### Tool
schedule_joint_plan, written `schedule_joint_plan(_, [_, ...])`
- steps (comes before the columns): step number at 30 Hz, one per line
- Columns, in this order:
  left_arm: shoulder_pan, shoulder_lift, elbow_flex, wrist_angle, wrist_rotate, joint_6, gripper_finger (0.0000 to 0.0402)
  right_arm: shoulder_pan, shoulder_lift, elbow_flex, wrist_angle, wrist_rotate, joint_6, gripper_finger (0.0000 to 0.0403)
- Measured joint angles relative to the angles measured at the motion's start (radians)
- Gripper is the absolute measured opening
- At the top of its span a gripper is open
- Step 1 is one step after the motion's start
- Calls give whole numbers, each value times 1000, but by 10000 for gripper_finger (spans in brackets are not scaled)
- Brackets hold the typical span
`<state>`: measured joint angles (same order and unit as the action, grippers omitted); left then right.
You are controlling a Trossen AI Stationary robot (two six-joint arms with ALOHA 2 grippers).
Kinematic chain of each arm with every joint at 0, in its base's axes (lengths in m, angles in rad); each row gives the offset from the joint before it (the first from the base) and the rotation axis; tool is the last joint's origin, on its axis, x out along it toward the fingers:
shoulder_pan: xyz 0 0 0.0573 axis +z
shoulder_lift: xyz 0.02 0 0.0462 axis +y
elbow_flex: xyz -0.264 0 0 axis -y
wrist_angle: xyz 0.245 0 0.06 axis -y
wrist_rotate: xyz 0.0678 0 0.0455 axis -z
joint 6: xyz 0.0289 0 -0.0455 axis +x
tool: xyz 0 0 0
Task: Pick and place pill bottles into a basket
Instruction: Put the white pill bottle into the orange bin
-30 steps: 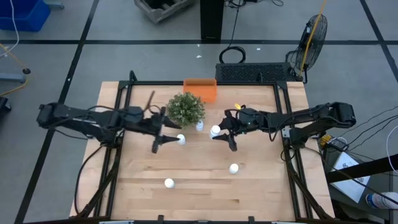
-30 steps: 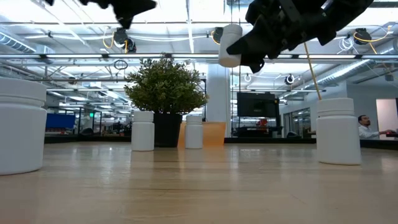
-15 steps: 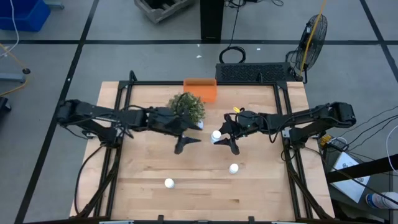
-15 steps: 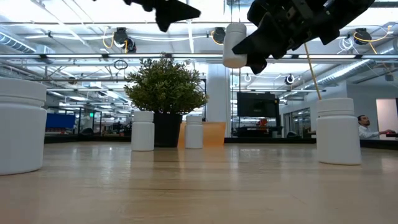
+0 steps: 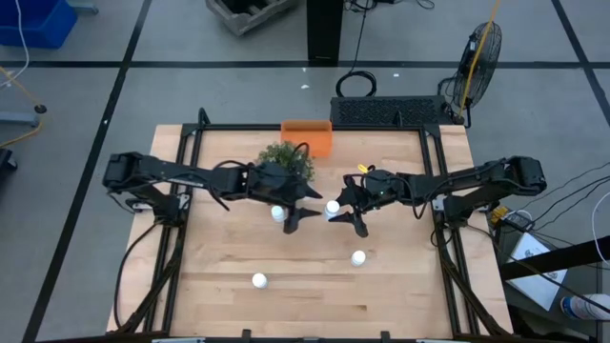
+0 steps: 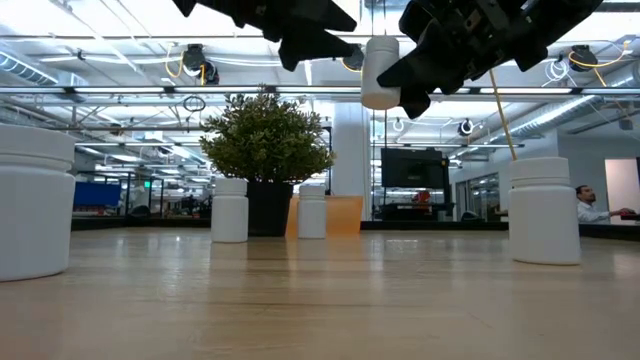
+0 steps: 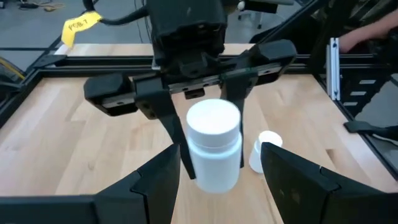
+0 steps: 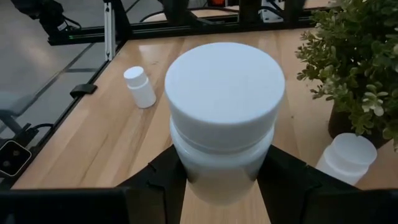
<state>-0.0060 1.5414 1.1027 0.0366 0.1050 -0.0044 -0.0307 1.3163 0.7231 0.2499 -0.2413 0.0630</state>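
The right tool (image 5: 341,211) sits just right of centre in the high view, raised off the desk (image 5: 219,295), with both fingers clamped on the body of one pill bottle (image 5: 332,206); the right wrist view shows that bottle upright between the fingers, cap uppermost. The left tool (image 5: 307,202) sits at frame centre, immediately left of the held bottle, with its fingers spread wide and empty; the left wrist view shows them either side of the bottle without touching it. Four pill bottles stand on the desk: one (image 5: 277,213) under the left arm just below the plant (image 5: 286,159), one (image 5: 358,257) lower right of centre, one (image 5: 258,280) lower left of centre, and a fourth (image 6: 311,212) beside the plant pot, visible in the low view. The basket (image 5: 307,135) lies at the upper edge of the desk, above the plant. Judged from appearance, each bottle is light, rigid and smooth-walled, so it may slip or tip under an off-centre grip. Take hold across the cylindrical body below the cap, squarely, with moderate closure. The plant stands close to the route to the basket.
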Motion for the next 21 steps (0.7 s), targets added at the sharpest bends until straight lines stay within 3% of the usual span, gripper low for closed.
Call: schedule_joint_plan(21, [0,51,0,81,-1,-4,230,0,0,0,52,0,-11,154])
